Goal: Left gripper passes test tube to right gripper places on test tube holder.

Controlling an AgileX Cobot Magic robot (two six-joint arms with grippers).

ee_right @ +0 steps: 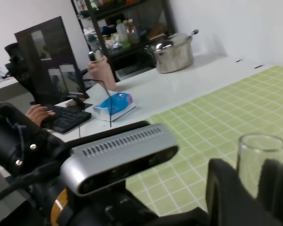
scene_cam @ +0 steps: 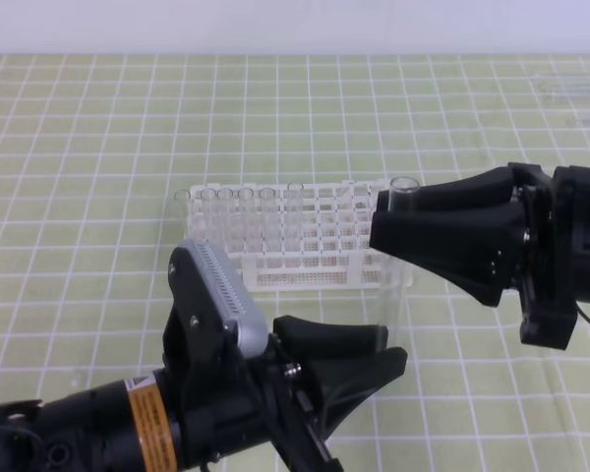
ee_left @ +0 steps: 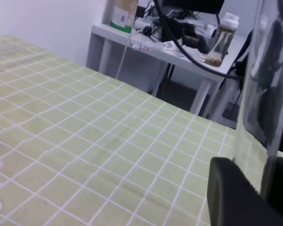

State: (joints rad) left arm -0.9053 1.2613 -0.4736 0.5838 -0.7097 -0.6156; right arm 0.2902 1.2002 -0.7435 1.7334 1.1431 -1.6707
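Observation:
The clear test tube (scene_cam: 403,187) stands upright just right of the white test tube holder (scene_cam: 305,270). My right gripper (scene_cam: 377,224) reaches in from the right and is shut on the tube just below its rim. In the right wrist view the tube (ee_right: 260,155) shows between the two black fingers (ee_right: 228,193). My left gripper (scene_cam: 395,346) comes up from the bottom left, and its fingertips flank the tube's lower end, shut on it. In the left wrist view the tube (ee_left: 262,94) rises close beside a black finger (ee_left: 233,197).
Several other clear tubes (scene_cam: 226,197) stand in the holder's back left holes. A green checked cloth (scene_cam: 98,177) covers the table. The left arm's silver camera module (ee_right: 118,155) sits close in front of the right gripper. A white desk (ee_left: 179,52) lies beyond the table.

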